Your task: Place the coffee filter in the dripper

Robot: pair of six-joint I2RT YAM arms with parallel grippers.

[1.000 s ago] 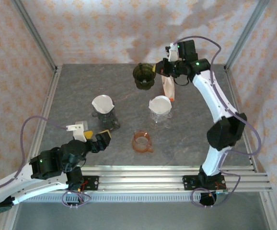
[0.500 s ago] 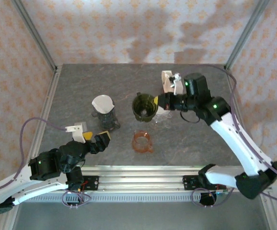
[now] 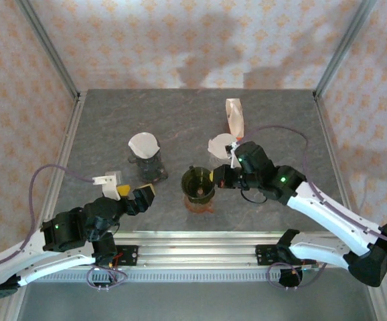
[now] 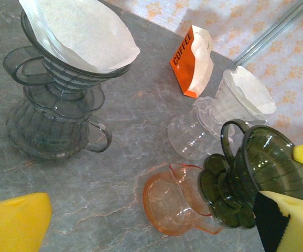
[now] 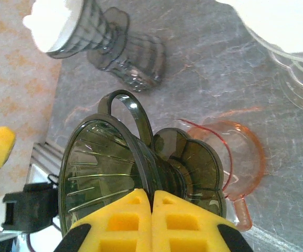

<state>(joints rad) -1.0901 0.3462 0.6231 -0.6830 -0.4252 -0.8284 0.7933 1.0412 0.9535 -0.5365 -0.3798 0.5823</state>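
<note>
A dark green dripper (image 3: 197,184) hangs tilted just above an orange glass cup (image 3: 201,206) near the table's front. My right gripper (image 3: 218,179) is shut on its rim (image 5: 151,202). The green dripper (image 5: 115,168) has nothing inside it. One white coffee filter (image 4: 83,31) sits in a grey dripper (image 3: 144,157) at the left. Another filter (image 3: 220,143) sits in a clear dripper (image 4: 204,126) behind the green one. My left gripper (image 3: 134,194) rests open near the front left, nothing between its yellow pads (image 4: 15,220).
An orange and white filter pack marked COFFEE (image 3: 234,117) stands at the back of the table. The orange cup (image 4: 175,199) lies partly under the green dripper's base (image 4: 230,194). Aluminium rails (image 3: 200,241) run along the near edge.
My right arm has swung the green dripper from the back of the table forward to just above the orange cup. The left arm has stayed in place, open.
</note>
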